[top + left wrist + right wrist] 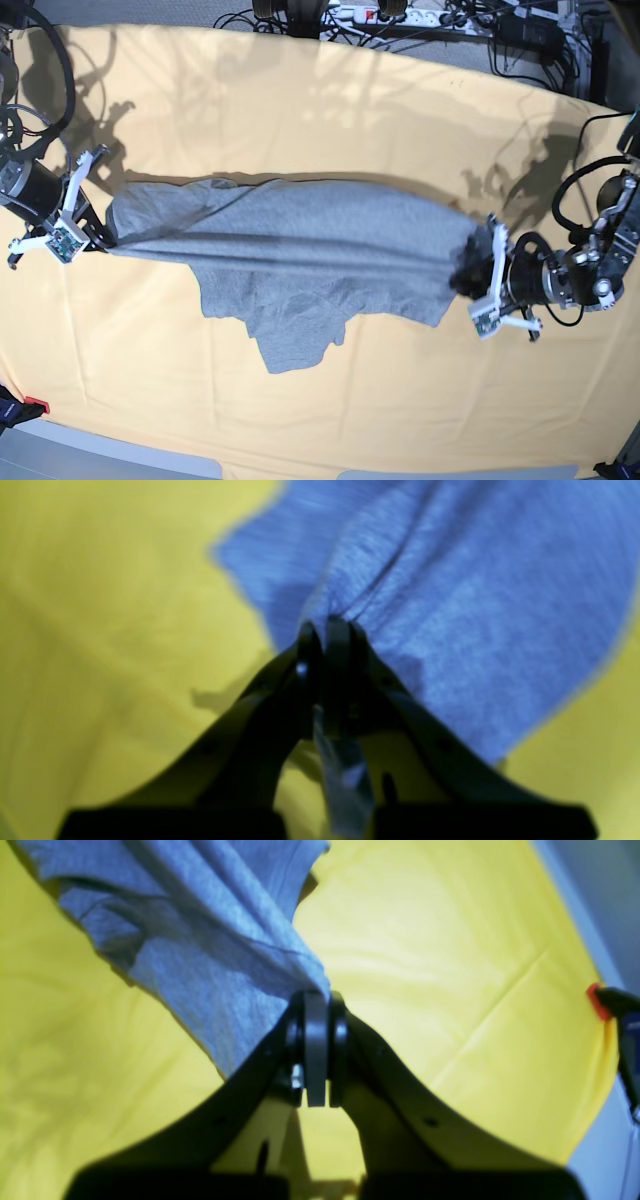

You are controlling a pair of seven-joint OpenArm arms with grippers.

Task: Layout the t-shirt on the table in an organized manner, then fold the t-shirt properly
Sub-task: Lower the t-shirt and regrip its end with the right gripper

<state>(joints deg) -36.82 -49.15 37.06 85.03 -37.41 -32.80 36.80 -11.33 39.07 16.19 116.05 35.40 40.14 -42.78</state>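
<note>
Left wrist view: the left gripper (331, 630) has its black fingers (308, 645) pinched together on a gathered edge of the heather-grey cotton t-shirt (450, 620), which spreads beyond and to the right of the fingertips over the pale yellow cloth-covered table (110, 630).

Right wrist view: the right gripper (317, 1002) is clamped on the shirt's edge; fabric fans up and left from the fingers.

Base view: the shirt (300, 250) hangs stretched between both grippers, plain side up, its lower part lying on the table (300, 110).
</note>
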